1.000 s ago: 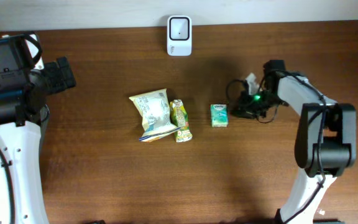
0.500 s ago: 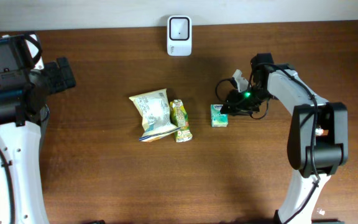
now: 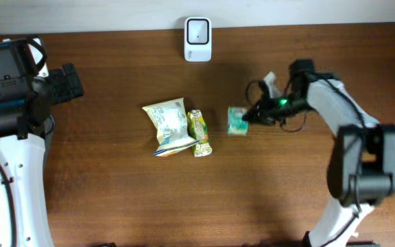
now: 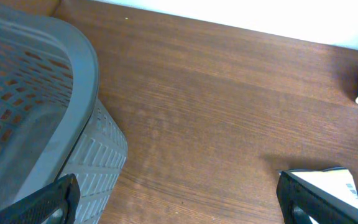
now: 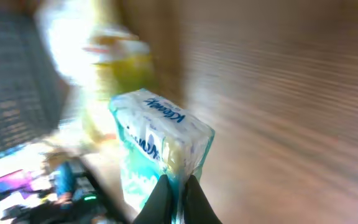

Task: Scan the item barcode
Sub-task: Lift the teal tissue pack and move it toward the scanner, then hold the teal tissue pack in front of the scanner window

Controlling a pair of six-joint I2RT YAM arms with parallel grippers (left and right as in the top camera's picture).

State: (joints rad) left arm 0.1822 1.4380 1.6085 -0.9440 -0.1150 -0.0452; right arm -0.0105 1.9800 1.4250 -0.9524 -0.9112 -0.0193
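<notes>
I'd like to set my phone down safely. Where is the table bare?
The near half of the table, in front of the snack bag, is bare, as is the strip between that bag and the scanner. Crowded: the middle, where yellow packet, tissue pack and right gripper sit close.

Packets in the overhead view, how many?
3: a bag left of center, a pouch against its right edge, a tissue pack in the right gripper. None looks hidden.

Top centre: scanner point(image 3: 198, 39), at back edge of surface point(image 3: 115, 199). Mid-frame row, left to right: snack bag point(image 3: 166, 127), pouch point(image 3: 199, 132) touching it, tissue pack point(image 3: 236, 120) apart. right claw point(image 3: 247, 117) on the tissue pack's right side; left claw point(image 3: 70, 81) far left.
</notes>
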